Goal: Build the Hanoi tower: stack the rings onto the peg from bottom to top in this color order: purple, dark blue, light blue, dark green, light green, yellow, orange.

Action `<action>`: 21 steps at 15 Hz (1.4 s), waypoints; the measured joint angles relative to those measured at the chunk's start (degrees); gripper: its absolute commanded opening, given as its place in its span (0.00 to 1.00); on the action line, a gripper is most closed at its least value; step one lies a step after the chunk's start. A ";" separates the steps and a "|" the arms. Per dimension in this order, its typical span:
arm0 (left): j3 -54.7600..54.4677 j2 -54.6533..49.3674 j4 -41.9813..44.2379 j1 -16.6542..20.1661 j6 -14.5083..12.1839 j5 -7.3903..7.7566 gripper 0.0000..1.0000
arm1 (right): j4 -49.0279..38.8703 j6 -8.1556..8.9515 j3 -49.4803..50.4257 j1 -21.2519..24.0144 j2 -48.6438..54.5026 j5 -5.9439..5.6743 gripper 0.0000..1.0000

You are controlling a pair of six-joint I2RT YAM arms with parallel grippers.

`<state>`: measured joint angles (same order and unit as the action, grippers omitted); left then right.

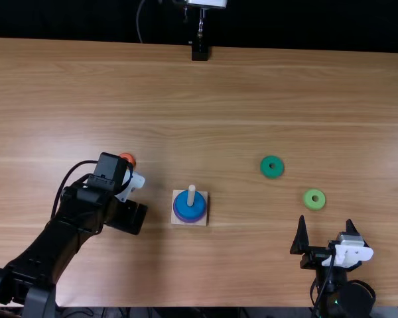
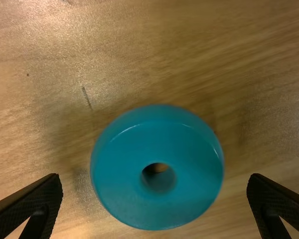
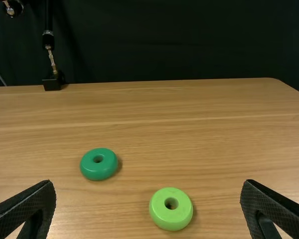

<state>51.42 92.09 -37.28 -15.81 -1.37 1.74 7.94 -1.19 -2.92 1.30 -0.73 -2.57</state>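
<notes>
A: Stand, one: square pale wooden base point(image 1: 203, 197) with an upright round wooden peg point(image 1: 191, 193), on the light brown wooden surface point(image 1: 86, 86), nearer its near edge than its far one. Fitted to date?

B: Two of seven. Lowest, a round purple ring point(image 1: 189, 221); above it, a glossy dark blue ring point(image 1: 185, 211), both around the peg and in listed order

A: Outstanding items?

B: Five. Next due, a thick, glossy light blue ring point(image 2: 120, 184), flat on the surface towards the left edge. The left end effector point(image 2: 154, 181) is set wide, one finger to either side, the ring between them and apparently ungripped

A: Items four and five?

B: A glossy dark green ring point(image 3: 98, 172), right of the stand, and a glossy light green ring point(image 3: 170, 218), closer to the near right corner. The right end effector point(image 1: 326, 222) is wide and empty, beside the light green one

A: Yellow, and the closing piece?

B: Yellow: unplaced, location I cannot tell. Last, a round orange ring point(image 1: 127, 158), partly covered by the left arm, towards the left edge. I judge the tower under a third built
</notes>
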 measured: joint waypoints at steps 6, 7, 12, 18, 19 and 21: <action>0.00 0.00 0.39 0.00 0.07 -0.02 0.40 | -0.02 0.00 0.00 0.00 0.00 0.00 1.00; 0.00 0.00 0.52 0.00 0.11 -0.04 0.35 | -0.02 0.00 0.00 0.00 0.00 0.00 1.00; 0.04 -0.02 0.68 -0.72 0.11 -1.03 0.00 | -0.02 0.02 0.00 -0.02 0.00 0.00 1.00; 5.90 -0.09 -0.11 -3.32 0.13 -2.99 0.00 | -0.02 0.02 -0.02 0.00 0.00 0.00 1.00; 6.51 -0.42 -0.15 -3.32 0.13 -3.02 0.00 | -0.04 0.02 0.00 0.00 0.00 0.00 1.00; 6.60 -0.68 -2.36 -3.32 0.26 -2.99 0.60 | -0.04 0.00 0.00 0.00 0.00 -0.02 1.00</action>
<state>58.02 91.42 -39.64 -19.14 -1.10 -1.26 7.90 -1.19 -2.92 1.30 -0.73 -2.59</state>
